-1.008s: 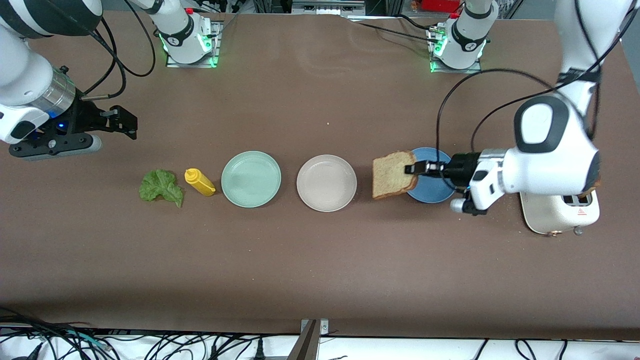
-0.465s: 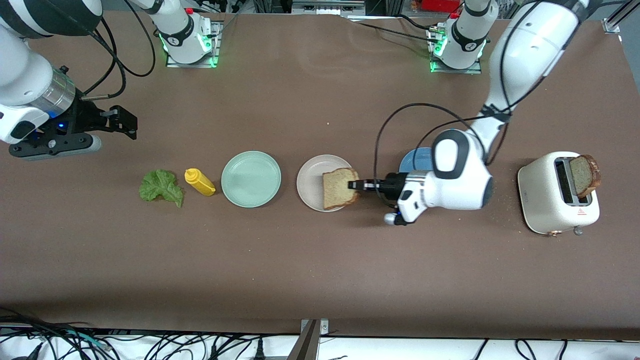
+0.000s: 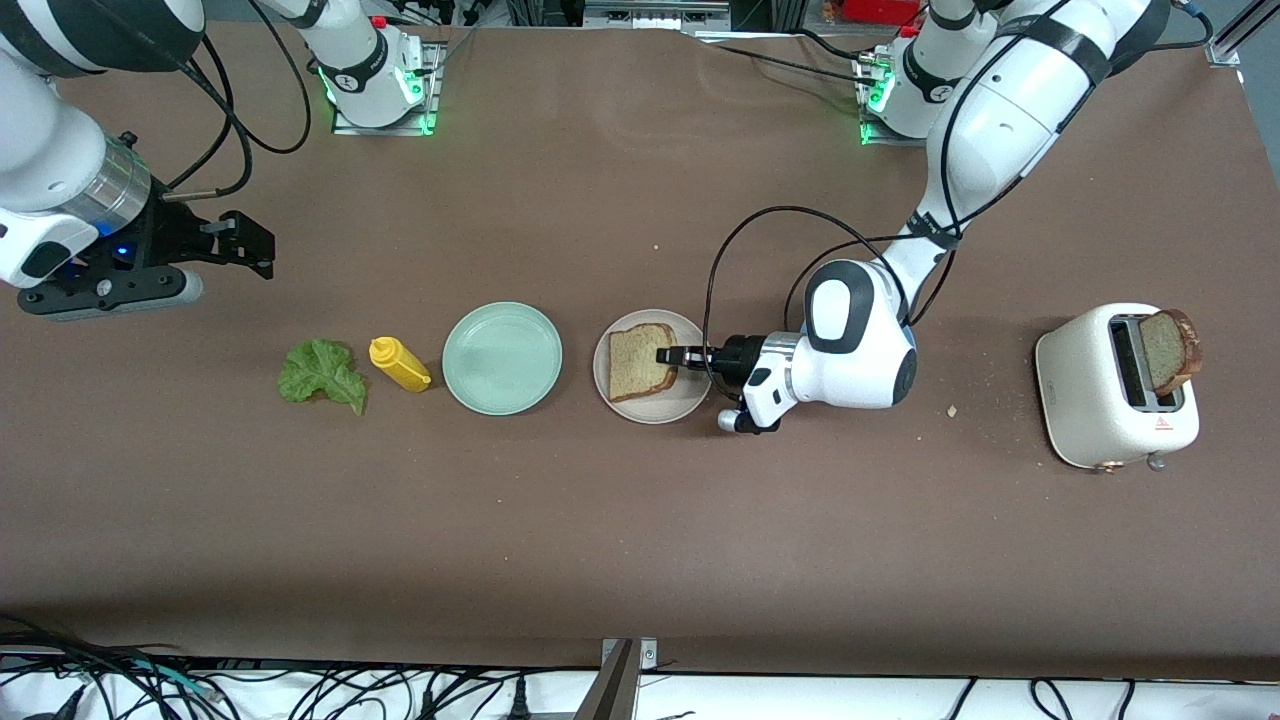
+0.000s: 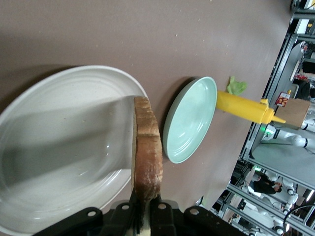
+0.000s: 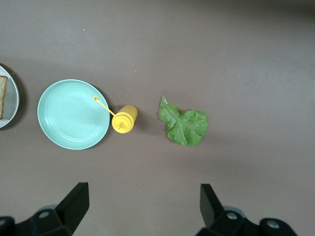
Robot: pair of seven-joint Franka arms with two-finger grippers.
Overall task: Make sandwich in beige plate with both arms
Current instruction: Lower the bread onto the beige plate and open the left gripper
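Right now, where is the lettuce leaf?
The lettuce leaf lies flat on the bare table toward the right arm's end, beside the yellow squeeze bottle, which separates it from the mint green plate. The open right gripper hangs above it.

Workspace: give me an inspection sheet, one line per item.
Surface: brown table, crumbs near toaster.
Job's things: bread slice over beige plate; second slice in toaster; lettuce leaf on table.
Clutter: mint green plate, yellow bottle.
Grippers: left gripper shut on bread slice; right gripper waits, jaws open, above the table's right arm's end.
Cables: black, on both arms, along front edge.
Surroundings: metal framing in left wrist view.
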